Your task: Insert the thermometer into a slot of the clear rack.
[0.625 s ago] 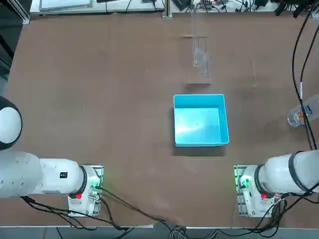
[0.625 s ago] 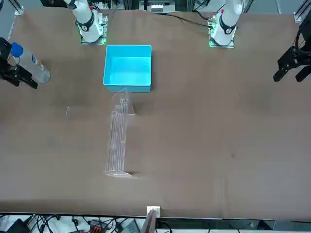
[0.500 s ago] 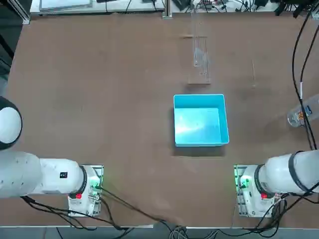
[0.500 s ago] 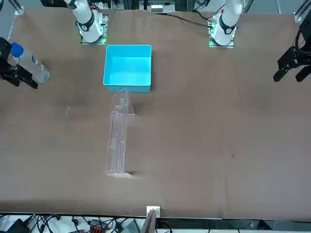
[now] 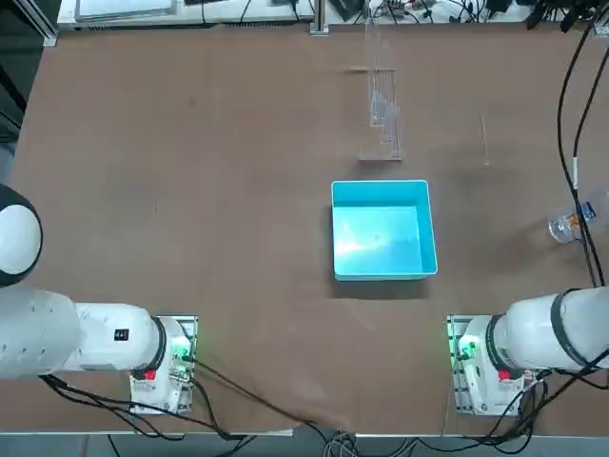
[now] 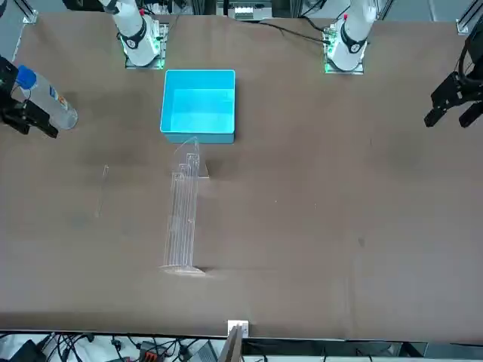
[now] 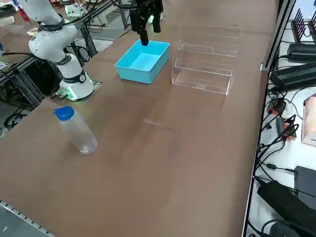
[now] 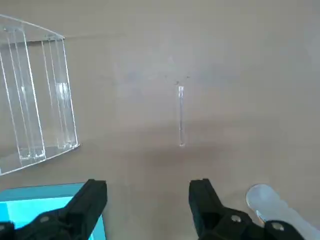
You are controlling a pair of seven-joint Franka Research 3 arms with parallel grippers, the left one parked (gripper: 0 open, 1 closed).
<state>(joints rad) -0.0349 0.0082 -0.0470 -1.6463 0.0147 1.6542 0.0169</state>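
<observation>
The thermometer (image 8: 181, 116) is a thin pale rod lying flat on the brown table, also showing faintly in the top view (image 5: 484, 141), the front view (image 6: 102, 188) and the right side view (image 7: 159, 123). The clear rack (image 5: 383, 105) stands upright beyond the blue box, seen too in the front view (image 6: 181, 215), the side view (image 7: 205, 59) and the wrist view (image 8: 35, 95). My right gripper (image 8: 147, 197) hangs open and empty above the table, short of the thermometer. In the front view the right gripper (image 6: 23, 117) is at the table's edge, next to a bottle.
A bright blue box (image 5: 383, 228) sits mid-table between the arm bases and the rack. A clear bottle with a blue cap (image 7: 76, 131) stands near the right gripper, its cap (image 8: 260, 197) showing beside one finger. Cables (image 5: 571, 114) hang along the right edge.
In the top view about as much of the bottle shows at the right edge as before. In the front view the right gripper has not moved. Nothing was grasped.
</observation>
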